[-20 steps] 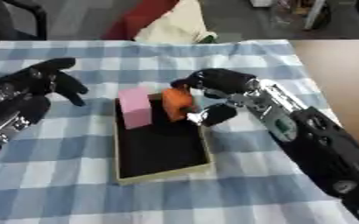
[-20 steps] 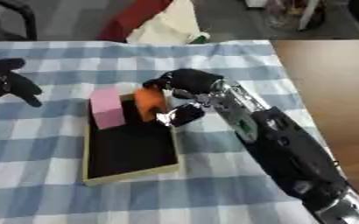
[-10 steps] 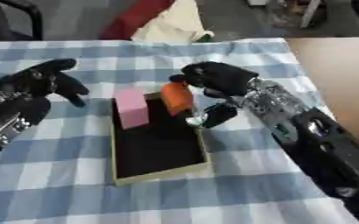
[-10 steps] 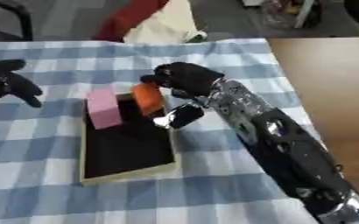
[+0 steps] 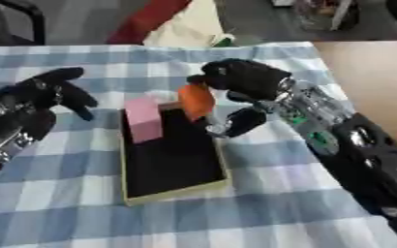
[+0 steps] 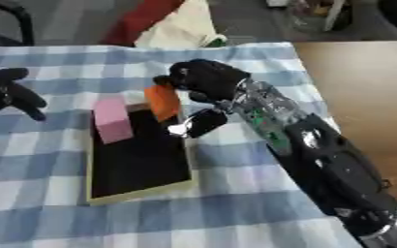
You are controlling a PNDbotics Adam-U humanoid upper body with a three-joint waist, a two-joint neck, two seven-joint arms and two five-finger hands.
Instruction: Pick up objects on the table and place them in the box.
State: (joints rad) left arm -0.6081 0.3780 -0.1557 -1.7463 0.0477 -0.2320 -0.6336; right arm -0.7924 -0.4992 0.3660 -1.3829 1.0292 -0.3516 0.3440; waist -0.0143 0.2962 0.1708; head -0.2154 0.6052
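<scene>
Holding the orange block (image 5: 196, 100) from above, the right hand (image 5: 240, 80) has its fingers curled over the block's top and its thumb below and to the right, so the block hangs upright and tilted a little over the far right corner of the box (image 5: 173, 190). That grip from the top leaves the block's lower end free, which suits lowering it straight into the tray without the fingers striking the rim. The block's bottom edge seems to sit at or just inside the box's far wall; whether it still touches the dark floor cannot be told. The pink block (image 5: 144, 119) already stands in the far left part of the box, leaning against the left wall, and the orange one is being lifted up just beside it, near but apart. The box itself lies lengthwise on the checked cloth of the counter (image 5: 261, 213), tan rim around a black inside. The left hand (image 5: 34, 104) rests idle at the left edge, fingers relaxed and spread, well apart from the box, holding nothing. My judgement is that the placing step is not yet done, with the block still to be lowered again before the release.
</scene>
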